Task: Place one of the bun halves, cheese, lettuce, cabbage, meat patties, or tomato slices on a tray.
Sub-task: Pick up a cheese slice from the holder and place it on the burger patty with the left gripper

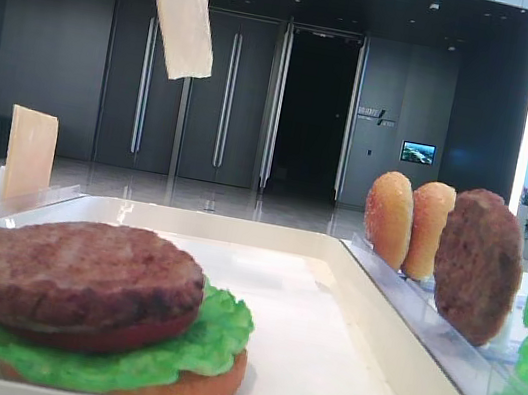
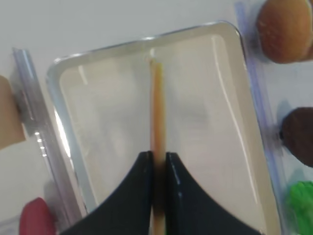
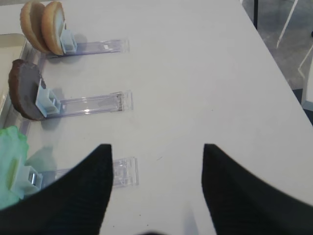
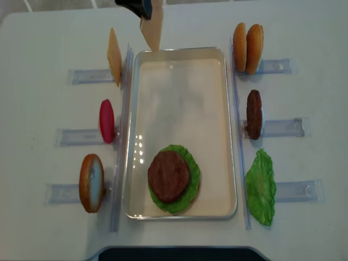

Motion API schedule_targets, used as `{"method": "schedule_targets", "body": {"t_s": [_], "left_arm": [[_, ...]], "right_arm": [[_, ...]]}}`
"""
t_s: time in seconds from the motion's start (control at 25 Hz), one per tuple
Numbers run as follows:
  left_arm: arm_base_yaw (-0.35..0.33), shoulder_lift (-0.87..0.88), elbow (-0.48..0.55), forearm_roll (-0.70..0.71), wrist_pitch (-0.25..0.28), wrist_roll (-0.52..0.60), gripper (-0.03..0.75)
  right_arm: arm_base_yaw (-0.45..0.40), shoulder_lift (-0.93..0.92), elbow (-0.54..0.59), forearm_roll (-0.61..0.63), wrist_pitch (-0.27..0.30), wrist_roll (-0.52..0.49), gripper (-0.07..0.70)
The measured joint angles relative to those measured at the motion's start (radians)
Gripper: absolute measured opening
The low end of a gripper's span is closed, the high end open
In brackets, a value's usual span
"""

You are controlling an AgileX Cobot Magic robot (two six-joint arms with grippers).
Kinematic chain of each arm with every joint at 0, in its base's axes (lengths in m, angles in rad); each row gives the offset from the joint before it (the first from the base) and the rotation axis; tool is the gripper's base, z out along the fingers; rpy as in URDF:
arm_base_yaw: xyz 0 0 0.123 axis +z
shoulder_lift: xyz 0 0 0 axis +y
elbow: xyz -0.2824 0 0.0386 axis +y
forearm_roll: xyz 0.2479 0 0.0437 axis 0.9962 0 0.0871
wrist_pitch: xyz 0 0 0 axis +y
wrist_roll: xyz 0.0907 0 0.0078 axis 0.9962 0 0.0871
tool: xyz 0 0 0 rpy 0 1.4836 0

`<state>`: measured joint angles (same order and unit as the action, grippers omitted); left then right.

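Note:
My left gripper [image 4: 142, 6] is shut on a pale yellow cheese [image 4: 153, 30] slice that hangs down over the far end of the cream tray [image 4: 231, 136]. In the left wrist view the cheese [image 2: 156, 107] shows edge-on between the pressed fingertips of that gripper [image 2: 157, 155], above bare tray floor. At the tray's near end a meat patty [image 4: 168, 176] lies on lettuce [image 4: 191, 163], with a dark red tomato slice [image 1: 118, 341] and a bun half [image 1: 202, 385] under it. My right gripper [image 3: 156, 152] stands open over bare table, holding nothing.
Clear racks flank the tray. On the left stand a second cheese slice [image 4: 113, 56], a tomato slice [image 4: 106, 120] and a bun half [image 4: 91, 182]. On the right are two bun halves [image 4: 247, 48], a patty [image 4: 253, 114] and lettuce [image 4: 261, 187].

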<state>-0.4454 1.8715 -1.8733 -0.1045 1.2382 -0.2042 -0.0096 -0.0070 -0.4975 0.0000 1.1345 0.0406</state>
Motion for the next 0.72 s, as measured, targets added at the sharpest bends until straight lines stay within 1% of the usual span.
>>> {"method": "schedule_targets", "body": {"t_s": [0.08, 0.16, 0.24, 0.36, 0.52, 0.64, 0.72], "left_arm": [[-0.013, -0.055, 0.079, -0.032, -0.021, 0.005, 0.033], [-0.02, -0.116, 0.171, -0.065, -0.066, 0.015, 0.033], [-0.02, -0.193, 0.274, -0.115, -0.131, 0.041, 0.033], [-0.02, -0.312, 0.46, -0.202, -0.232, 0.095, 0.033], [-0.02, -0.474, 0.696, -0.371, -0.348, 0.213, 0.033], [-0.02, -0.58, 0.872, -0.517, -0.411, 0.338, 0.033], [-0.02, -0.635, 0.96, -0.612, -0.433, 0.42, 0.033]], "right_arm": [[0.0, 0.0, 0.0, 0.0, 0.0, 0.0, 0.417], [0.0, 0.0, 0.0, 0.0, 0.0, 0.0, 0.417], [0.0, 0.0, 0.0, 0.0, 0.0, 0.0, 0.417], [0.0, 0.0, 0.0, 0.0, 0.0, 0.0, 0.417], [0.0, 0.0, 0.0, 0.0, 0.0, 0.0, 0.417], [0.0, 0.0, 0.0, 0.0, 0.0, 0.0, 0.417], [0.0, 0.0, 0.0, 0.0, 0.0, 0.0, 0.417]]}}
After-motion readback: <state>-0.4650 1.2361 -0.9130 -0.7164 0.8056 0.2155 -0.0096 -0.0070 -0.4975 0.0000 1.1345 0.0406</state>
